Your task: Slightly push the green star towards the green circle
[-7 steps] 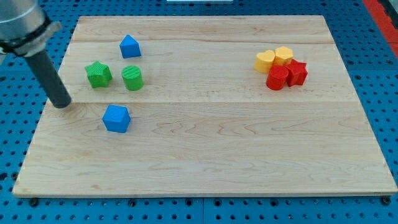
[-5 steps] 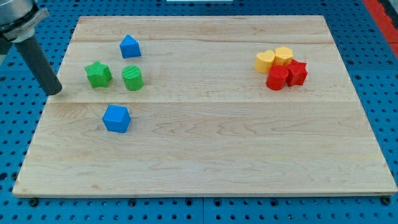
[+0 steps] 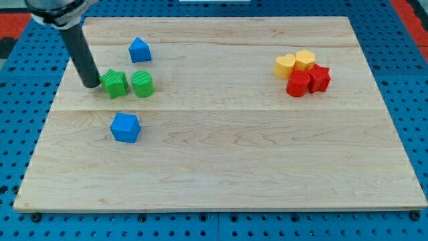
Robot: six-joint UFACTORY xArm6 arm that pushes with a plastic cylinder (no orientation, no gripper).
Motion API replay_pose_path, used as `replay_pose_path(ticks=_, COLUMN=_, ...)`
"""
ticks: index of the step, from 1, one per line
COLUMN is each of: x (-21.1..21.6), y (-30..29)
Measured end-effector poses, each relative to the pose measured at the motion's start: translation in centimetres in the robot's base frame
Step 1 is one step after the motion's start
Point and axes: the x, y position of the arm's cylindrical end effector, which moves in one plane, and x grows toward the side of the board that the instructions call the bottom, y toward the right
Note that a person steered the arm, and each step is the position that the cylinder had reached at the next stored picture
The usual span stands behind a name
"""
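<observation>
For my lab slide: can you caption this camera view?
My tip presses the green star's left side, nudging it toward the green circle just right.

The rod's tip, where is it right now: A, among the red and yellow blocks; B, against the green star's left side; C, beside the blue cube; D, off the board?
B: my tip sits right at the view's-left edge of the green star, with the green circle on the star's other side.

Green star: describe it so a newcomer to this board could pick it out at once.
On the wooden board, look to the view's left, where two green blocks sit side by side. The green star is the left one, against my tip. Unlike the round green circle, it has points.
</observation>
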Motion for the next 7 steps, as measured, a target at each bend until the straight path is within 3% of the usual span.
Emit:
replay_pose_path(ticks=1, x=0.3, y=-1.6)
replay_pose_path(ticks=2, x=4.0, y=-1.0)
replay_pose_path(ticks=7, x=4.0, y=-0.5)
